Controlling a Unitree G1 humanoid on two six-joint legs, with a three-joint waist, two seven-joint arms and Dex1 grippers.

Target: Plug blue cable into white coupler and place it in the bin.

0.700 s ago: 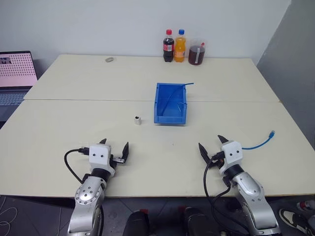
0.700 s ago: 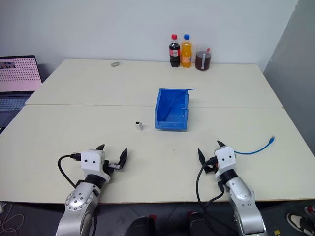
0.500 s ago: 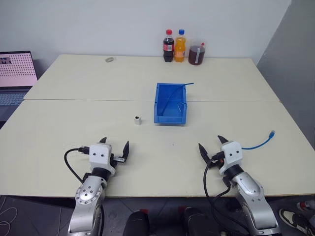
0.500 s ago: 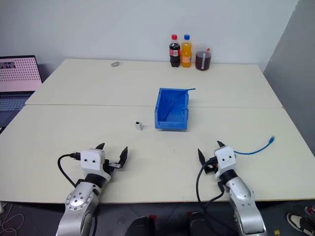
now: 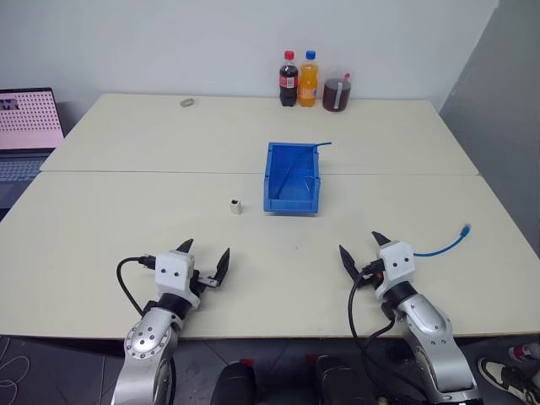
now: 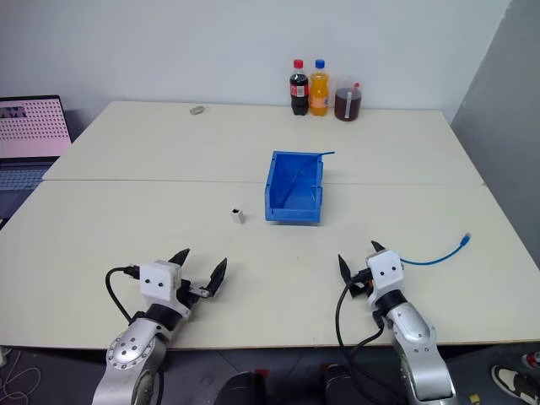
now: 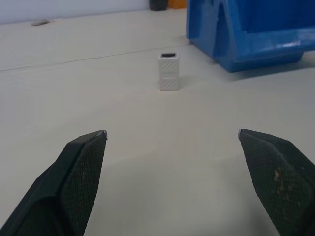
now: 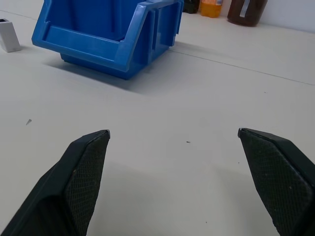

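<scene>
Loads of open bench ahead of you

From your left claw (image 5: 204, 257) to the white coupler (image 5: 236, 206) it's bare bench (image 5: 126, 211); the bin (image 5: 292, 179) stands just right of it, bottles (image 5: 299, 80) well back by the wall.

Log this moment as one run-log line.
left gripper: open, empty | right gripper: open, empty | white coupler: upright on table, left of bin | blue cable: on table, unplugged, right of right gripper

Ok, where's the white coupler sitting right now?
In the head views the white coupler stands upright on the table, just left of the bin near its front corner, ahead of the open left hand and untouched.
</scene>
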